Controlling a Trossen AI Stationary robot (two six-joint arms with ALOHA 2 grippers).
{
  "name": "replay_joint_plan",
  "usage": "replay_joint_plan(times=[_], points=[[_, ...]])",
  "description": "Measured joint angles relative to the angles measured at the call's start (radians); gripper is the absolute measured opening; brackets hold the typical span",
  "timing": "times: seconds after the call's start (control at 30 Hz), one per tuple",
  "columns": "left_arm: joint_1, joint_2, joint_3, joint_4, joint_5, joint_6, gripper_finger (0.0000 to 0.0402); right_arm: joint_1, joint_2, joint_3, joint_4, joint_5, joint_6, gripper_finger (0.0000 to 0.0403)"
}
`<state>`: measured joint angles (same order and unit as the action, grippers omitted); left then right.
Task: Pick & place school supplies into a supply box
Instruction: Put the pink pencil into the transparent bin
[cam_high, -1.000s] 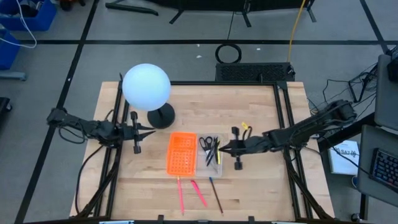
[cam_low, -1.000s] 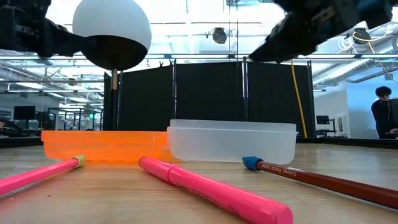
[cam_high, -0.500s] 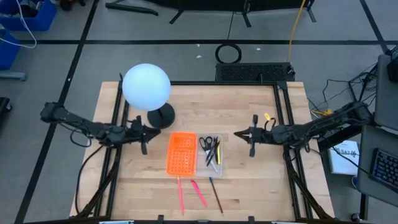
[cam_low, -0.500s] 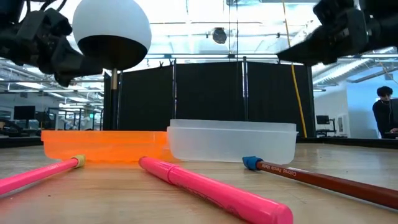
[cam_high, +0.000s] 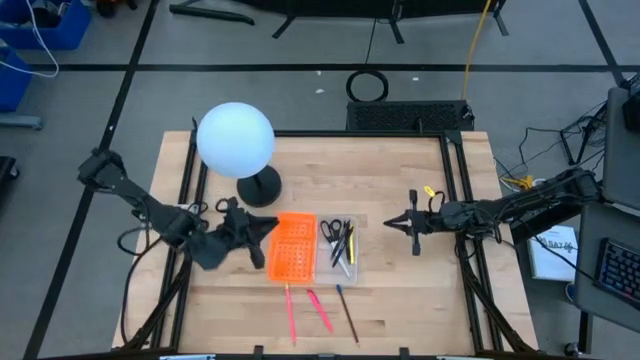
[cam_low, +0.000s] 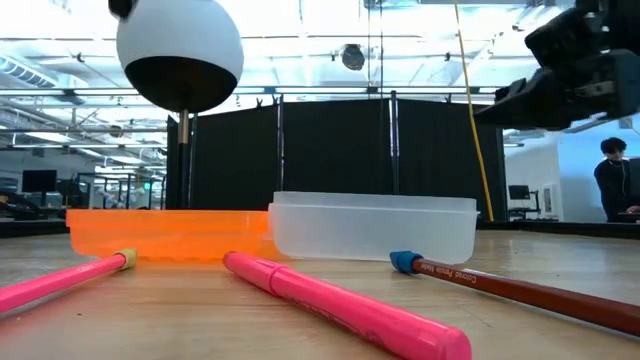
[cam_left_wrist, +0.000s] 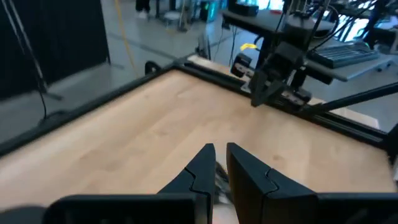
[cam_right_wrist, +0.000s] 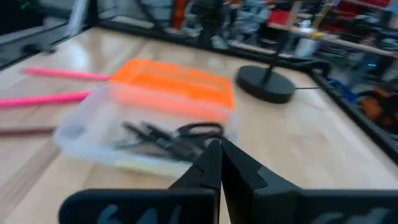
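scissors (cam_high: 333, 230) and pens lie in the supply box (cam_high: 340, 268) (three pens (cam_high: 318, 311) on the table (cam_high: 420, 290) before it).

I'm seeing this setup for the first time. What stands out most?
A white globe lamp towers over the table's far left part. At the middle lies the orange gridded panel joined to a clear tray holding scissors and pens; three pens lie on the wood nearer the front edge.

Clear supply box (cam_high: 341, 245) holds scissors (cam_high: 332, 229); pink pens (cam_high: 290, 312) lie outside
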<state>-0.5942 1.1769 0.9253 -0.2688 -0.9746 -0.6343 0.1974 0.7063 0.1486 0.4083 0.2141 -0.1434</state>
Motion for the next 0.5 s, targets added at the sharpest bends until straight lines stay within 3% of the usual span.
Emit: replay_joint_plan(times=[0.23, 0.5], points=[[-0.066, 0.251, 0.390, -0.470, 0.008, -0.378, 0.0046, 0.000, -0.054, 0.000, -0.094, -0.066, -0.055, 0.0000], [-0.151, 0.483, 0.629, -0.746, 0.040, -0.809, 0.0046, 0.000, -0.127, 0.000, -0.136, -0.224, -0.114, 0.0000]])
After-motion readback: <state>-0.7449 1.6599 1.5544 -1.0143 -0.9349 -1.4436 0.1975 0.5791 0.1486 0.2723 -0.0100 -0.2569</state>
